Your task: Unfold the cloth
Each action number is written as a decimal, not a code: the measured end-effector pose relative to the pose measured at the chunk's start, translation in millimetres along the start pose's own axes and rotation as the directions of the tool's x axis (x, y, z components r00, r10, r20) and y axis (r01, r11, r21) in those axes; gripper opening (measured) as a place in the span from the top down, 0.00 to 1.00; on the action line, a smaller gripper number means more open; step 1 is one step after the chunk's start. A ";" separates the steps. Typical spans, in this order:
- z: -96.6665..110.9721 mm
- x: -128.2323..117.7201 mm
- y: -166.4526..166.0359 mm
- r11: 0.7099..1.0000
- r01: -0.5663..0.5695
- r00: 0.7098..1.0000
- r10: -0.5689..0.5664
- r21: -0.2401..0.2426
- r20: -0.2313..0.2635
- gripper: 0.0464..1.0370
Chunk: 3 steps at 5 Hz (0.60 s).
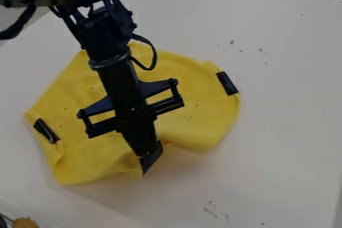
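My black gripper [150, 161] hangs down over the front edge of the yellow cloth [194, 117], left of the view's middle. Its fingers are together, shut on the cloth's front edge, where the fabric bunches on both sides of the tips. The cloth lies spread unevenly on the white surface, with a rumpled left side and a notch in its edge just right of the fingers. One black patch marks its left side and another its right. The arm and gripper hide the middle of the cloth.
The white table [280, 122] extends around the cloth, with small dark marks on it. A brown, rounded object [25, 222] shows at the bottom left corner. The table's far edge crosses the top right.
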<state>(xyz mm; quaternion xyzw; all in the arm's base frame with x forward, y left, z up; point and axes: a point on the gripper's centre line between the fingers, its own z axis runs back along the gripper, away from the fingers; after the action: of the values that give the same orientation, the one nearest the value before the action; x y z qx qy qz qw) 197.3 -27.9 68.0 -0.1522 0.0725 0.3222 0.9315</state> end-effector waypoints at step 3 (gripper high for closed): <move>-17.3 -10.7 13.5 0.986 0.053 0.980 -0.081 0.158 0.180 0.82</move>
<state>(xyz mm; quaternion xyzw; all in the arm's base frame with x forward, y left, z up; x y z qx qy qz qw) 179.9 -29.8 51.0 -0.0524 0.0045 0.2970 0.9534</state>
